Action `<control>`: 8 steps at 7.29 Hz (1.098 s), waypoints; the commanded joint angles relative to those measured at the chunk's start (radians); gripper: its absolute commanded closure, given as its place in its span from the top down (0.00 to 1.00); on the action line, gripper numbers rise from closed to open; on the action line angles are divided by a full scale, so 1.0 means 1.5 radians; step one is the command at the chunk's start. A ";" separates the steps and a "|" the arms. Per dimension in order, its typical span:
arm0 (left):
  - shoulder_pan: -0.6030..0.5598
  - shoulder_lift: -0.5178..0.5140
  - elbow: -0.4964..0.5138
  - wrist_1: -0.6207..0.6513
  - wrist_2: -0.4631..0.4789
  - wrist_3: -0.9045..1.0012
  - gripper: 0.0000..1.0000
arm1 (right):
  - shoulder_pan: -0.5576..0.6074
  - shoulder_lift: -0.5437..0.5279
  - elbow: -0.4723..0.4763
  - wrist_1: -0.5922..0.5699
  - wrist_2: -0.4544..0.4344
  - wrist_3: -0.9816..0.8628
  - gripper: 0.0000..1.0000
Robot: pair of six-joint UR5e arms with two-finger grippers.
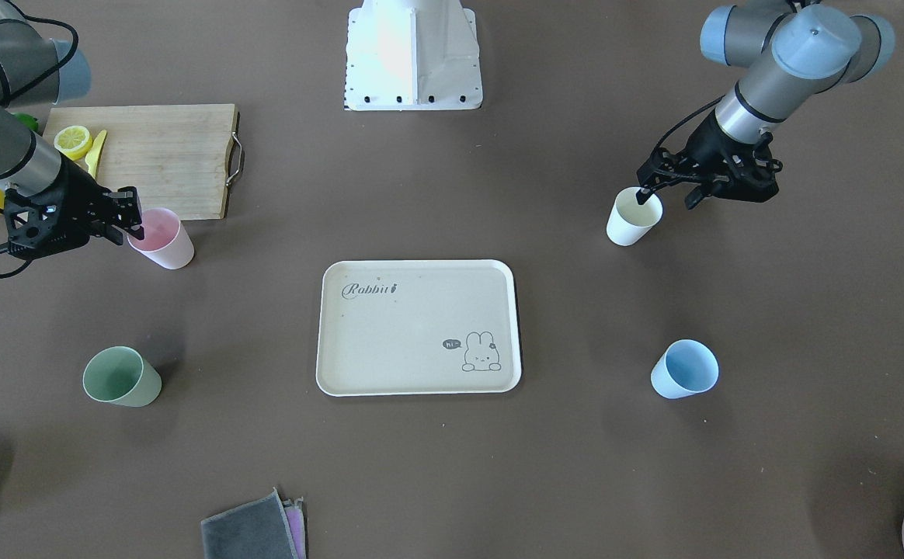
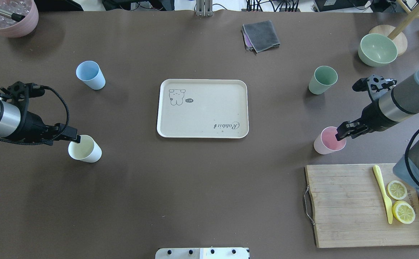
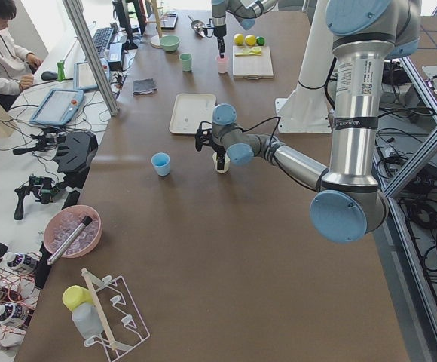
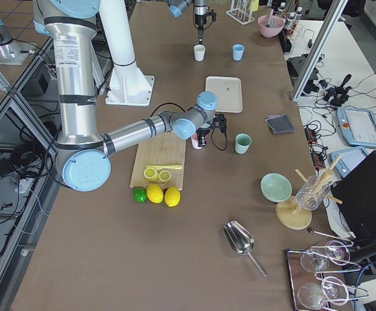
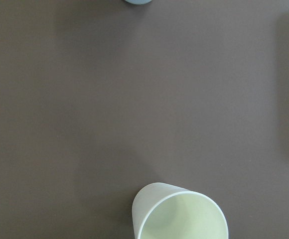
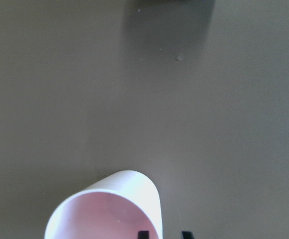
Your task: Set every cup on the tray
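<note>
Four cups stand on the surface [image 1: 452,473], all outside the tray [image 1: 405,341]. The left pincer [image 1: 667,196], released, straddles the rim of the white cup [image 1: 629,225]; the right pincer [image 1: 130,220], released, straddles the rim of the pink cup [image 1: 168,248]. The green cup [image 1: 122,378] and the blue cup [image 1: 683,370] stand untouched.

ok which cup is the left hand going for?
The cream white cup: the open left hand straddles its rim. The light blue cup on the same side stands apart, untouched.

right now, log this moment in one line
left gripper open astride white cup rim | right gripper open astride pink cup rim | tray empty
</note>
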 commanded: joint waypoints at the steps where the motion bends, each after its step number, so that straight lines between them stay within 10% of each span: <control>1: 0.008 -0.003 0.017 0.000 0.007 0.002 0.75 | -0.002 0.005 -0.003 0.000 0.008 -0.004 0.00; 4: 0.012 -0.011 0.021 0.001 0.001 -0.005 0.07 | 0.006 0.012 0.006 -0.004 0.041 -0.004 0.00; 8: 0.015 -0.132 0.003 0.138 -0.045 -0.005 0.00 | 0.033 0.190 0.004 -0.156 0.067 0.006 0.00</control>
